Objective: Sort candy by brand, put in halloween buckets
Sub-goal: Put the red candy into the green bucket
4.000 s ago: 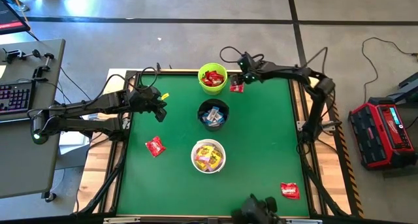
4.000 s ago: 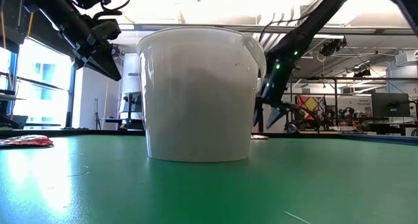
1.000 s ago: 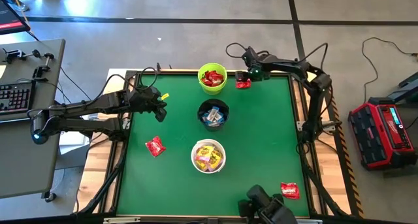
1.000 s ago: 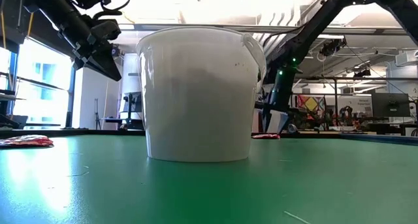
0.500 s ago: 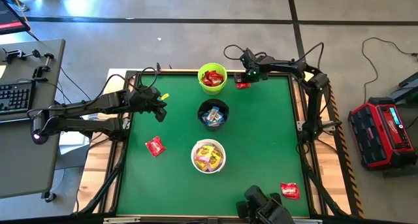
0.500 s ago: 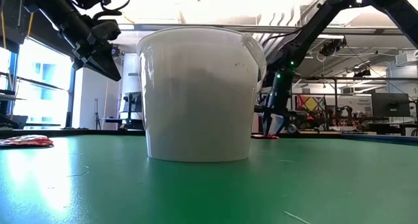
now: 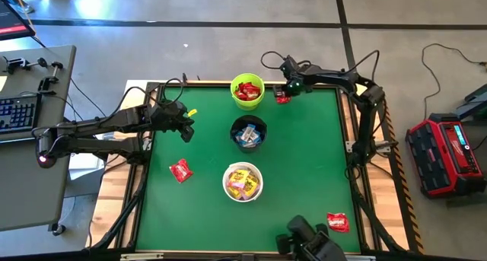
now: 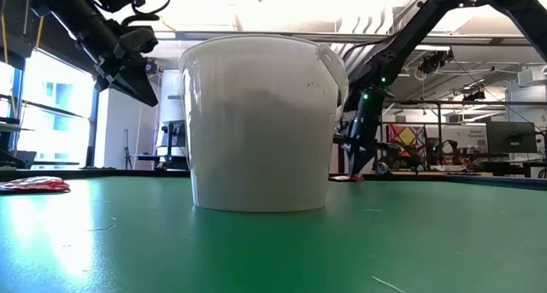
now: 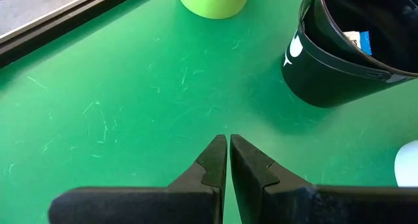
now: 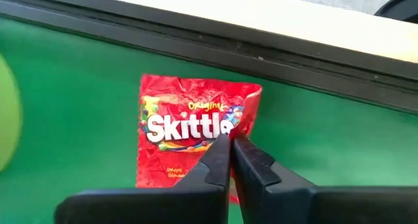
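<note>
The right claw (image 7: 284, 93) is sitting down at the far edge of the green surface (image 7: 304, 162), just beside the lime green bucket (image 7: 247, 90), and its fingers are pressing together on a red Skittles packet (image 10: 189, 145) that is lying flat there. In the right wrist view the two dark fingertips are meeting over the packet's edge, pinching the wrapper.

The left claw (image 7: 186, 124) is hanging over the left side of the surface, and its fingers (image 9: 212, 162) are pressing together on nothing, with bare green showing beneath them.

Down the middle, the three buckets are lining up: the lime green one at the far end, showing red packets inside; the black bucket (image 7: 249, 132) in the centre, carrying blue-and-white pieces; and the white bucket (image 7: 243, 182) nearest, holding yellow packets. In the low view the white bucket is filling the middle of the picture.

Two more red packets are lying loose on the surface: one (image 7: 180, 170) on the left, between the left claw and the white bucket, and another (image 7: 337, 222) well apart at the near right corner.
</note>
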You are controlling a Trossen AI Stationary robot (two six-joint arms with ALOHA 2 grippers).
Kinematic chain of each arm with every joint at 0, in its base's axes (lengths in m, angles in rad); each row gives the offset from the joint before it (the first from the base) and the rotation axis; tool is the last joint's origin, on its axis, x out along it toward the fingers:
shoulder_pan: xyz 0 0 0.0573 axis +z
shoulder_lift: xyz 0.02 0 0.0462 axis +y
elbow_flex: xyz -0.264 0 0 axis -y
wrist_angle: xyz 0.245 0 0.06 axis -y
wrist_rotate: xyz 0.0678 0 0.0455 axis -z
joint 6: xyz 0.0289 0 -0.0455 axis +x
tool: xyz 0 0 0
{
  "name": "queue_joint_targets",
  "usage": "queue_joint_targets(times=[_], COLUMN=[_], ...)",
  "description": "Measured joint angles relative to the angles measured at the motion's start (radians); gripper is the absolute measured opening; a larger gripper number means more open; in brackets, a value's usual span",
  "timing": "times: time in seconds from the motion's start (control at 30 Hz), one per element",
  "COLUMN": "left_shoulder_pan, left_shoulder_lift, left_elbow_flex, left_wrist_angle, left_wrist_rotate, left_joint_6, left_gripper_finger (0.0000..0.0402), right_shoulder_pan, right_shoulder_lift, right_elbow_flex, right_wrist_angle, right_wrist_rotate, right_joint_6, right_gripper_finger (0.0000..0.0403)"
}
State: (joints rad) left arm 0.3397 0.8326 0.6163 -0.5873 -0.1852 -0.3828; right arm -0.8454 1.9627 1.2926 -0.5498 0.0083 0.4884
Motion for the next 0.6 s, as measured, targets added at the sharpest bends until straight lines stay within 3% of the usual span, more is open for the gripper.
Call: queue_joint_targets(times=[0.27,0.6], left_shoulder_pan=[0.0,0.0], left_shoulder_lift=[0.0,0.0], left_elbow_flex=[0.0,0.0], left_wrist_angle=[0.0,0.0], left_wrist_rotate=[0.0,0.0], left_joint_6=[0.0,0.018], left_gripper_finger=[0.0011,0.0011], right_shoulder_pan=[-0.006,0.017], right_shoulder_lift=[-0.072,-0.252], right_elbow_flex=[0.0,0.0], right_wrist_angle=[-0.034,-0.04], right_wrist_rotate=[-0.047,-0.1], right_joint_6=[0.007,0.034], right_gripper_finger=[0.0,0.0])
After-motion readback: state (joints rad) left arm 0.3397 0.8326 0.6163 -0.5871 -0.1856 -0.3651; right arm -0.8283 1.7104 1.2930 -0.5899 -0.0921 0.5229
